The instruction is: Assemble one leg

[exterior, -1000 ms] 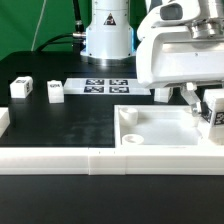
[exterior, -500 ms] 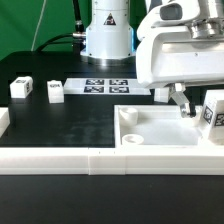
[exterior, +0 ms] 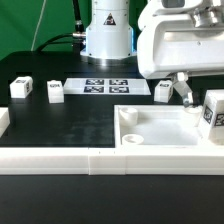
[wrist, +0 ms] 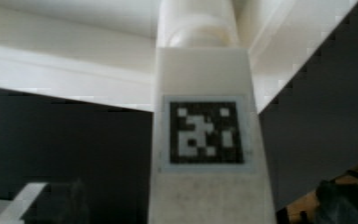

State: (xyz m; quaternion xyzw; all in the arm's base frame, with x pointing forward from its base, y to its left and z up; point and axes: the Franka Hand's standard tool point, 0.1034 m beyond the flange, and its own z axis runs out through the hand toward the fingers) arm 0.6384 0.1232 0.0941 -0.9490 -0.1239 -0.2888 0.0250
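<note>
The exterior view looks low across the table toward the arm base at twelve o'clock. The wrist view sits very close on a leg, probably the leg at three o'clock in the exterior view.

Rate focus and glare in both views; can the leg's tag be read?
Wrist view: the leg spans the frame, soft and out of focus; its tag's black and white cells can still be made out. Exterior view: sharper, but the white panel is nearly washed out against the black table.
</note>
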